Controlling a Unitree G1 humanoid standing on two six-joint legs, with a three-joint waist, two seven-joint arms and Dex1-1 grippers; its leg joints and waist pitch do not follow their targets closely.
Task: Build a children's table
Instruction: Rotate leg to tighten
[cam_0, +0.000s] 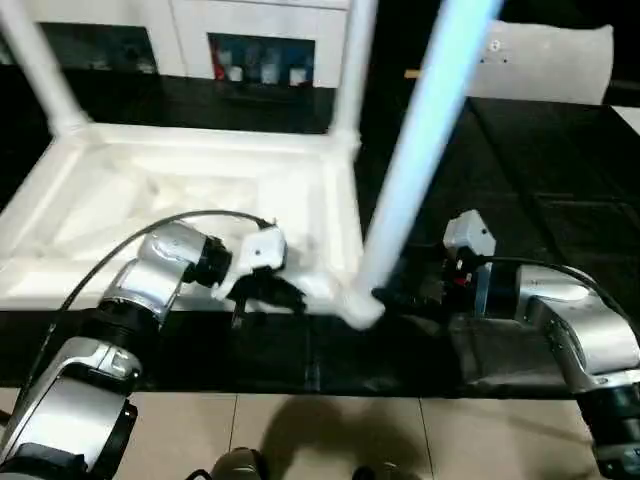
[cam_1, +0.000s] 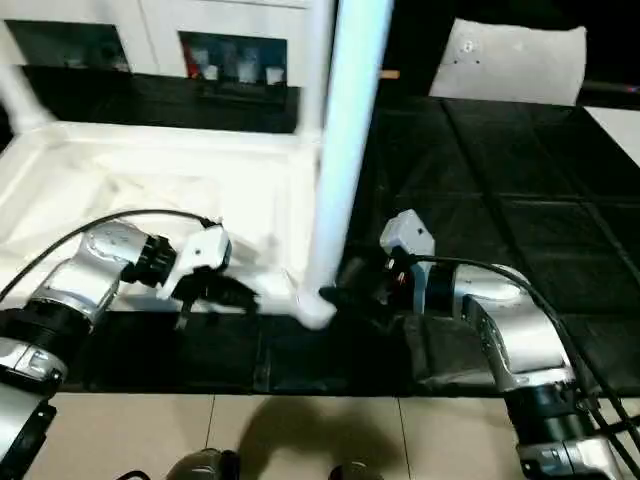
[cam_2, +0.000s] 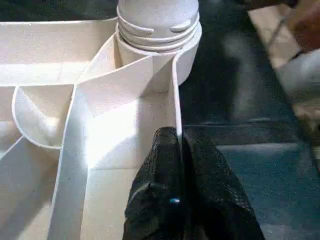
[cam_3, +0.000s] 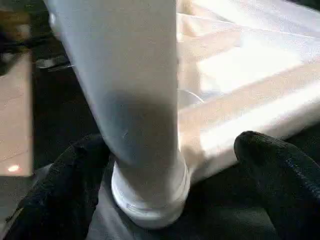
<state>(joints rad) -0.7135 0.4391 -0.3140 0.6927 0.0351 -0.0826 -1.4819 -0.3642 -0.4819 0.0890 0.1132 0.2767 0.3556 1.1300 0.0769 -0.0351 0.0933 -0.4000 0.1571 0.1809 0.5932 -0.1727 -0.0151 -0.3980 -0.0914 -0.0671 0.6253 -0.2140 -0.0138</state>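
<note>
The tabletop (cam_0: 190, 200) lies underside up on the dark counter (cam_0: 540, 170). A leg (cam_0: 415, 170) stands tilted in its near right corner socket. The left end effector (cam_2: 179, 145) pinches the tabletop's near rim wall; the right end effector (cam_3: 170, 165), fingers spread, straddles the leg's base.

We are seeing rounded silver forearms (cam_0: 150, 275), black wrist joints, white camera blocks (cam_1: 408, 233), looping black cables (cam_0: 110, 250), and textured black rubbery fingers (cam_2: 200, 200).

Near-corner leg (cam_0: 420, 150) leans across the right pincer (cam_1: 345, 290); open dark counter (cam_1: 500, 200) lies to its right.
</note>
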